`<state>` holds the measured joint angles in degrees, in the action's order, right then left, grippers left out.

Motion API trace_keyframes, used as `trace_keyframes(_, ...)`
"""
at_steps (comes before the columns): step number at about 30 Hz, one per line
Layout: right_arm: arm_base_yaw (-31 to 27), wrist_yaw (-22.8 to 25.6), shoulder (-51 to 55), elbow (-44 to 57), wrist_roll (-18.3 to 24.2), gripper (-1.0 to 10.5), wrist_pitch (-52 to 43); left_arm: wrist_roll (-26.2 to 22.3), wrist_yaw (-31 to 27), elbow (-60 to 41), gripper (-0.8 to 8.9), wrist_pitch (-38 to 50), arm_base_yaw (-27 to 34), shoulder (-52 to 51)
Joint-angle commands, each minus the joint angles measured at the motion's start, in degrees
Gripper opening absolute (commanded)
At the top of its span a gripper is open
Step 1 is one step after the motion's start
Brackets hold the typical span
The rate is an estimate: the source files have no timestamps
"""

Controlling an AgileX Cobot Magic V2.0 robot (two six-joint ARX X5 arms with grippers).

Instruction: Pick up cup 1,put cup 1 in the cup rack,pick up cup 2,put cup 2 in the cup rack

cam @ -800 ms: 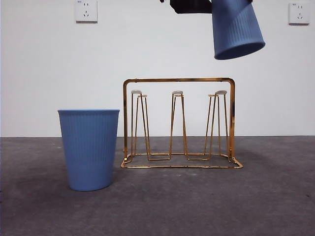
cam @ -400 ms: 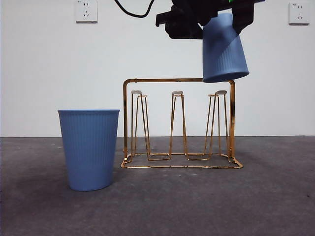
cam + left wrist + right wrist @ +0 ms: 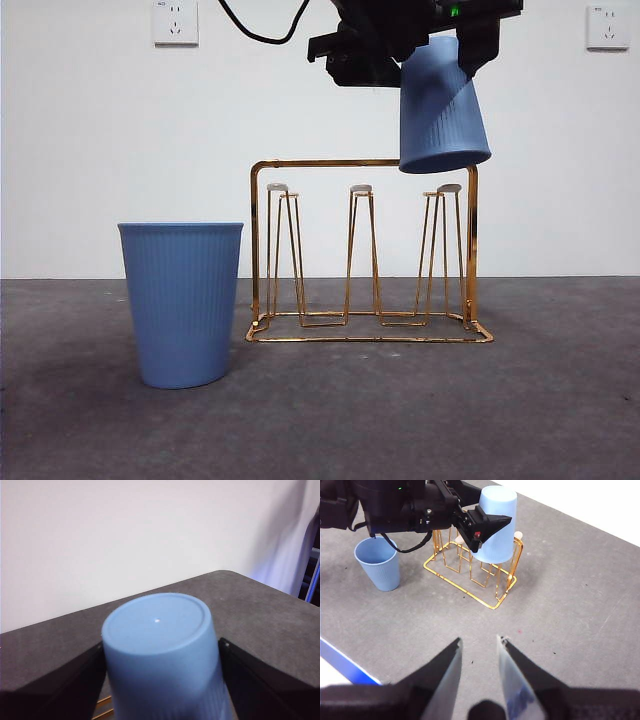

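The left gripper (image 3: 440, 40) holds cup 1 (image 3: 440, 105) upside down, its two black jaws closed against the cup's ribbed blue sides. In the front view the cup hangs tilted, its open rim overlapping the top bar of the cup rack (image 3: 365, 250) above the peg nearest the rack's right end, though this level view cannot say whether the rim touches the wire. The left wrist view adds what the front view hides: the cup's flat closed base (image 3: 156, 622) faces the camera with a jaw pressed on either side, and only a few gold wires of the rack show below. The right wrist view looks down from farther off and shows the whole layout: the left arm reaching over the rack, the pale cup above the rack's far end, and cup 2 (image 3: 377, 562) standing upright on the grey surface (image 3: 560, 605), well apart from the rack. The right gripper (image 3: 479, 652) hangs over bare surface with its jaws a little apart and nothing between them. In the front view cup 2 stands just left of the rack.
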<state>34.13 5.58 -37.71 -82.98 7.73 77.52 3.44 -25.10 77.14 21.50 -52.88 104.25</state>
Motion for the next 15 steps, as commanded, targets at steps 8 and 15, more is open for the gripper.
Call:
trace_keyframes(8,0.02,0.02,0.11,0.26,-0.68,1.2,-0.9,1.31,0.02,-0.15,-0.06,-2.29,-0.22,1.62)
trace_keyframes(15,0.02,0.02,0.11,0.26,-0.68,1.2,-0.94,2.82,1.07,-0.15,-0.06,-2.36,-0.42,3.74)
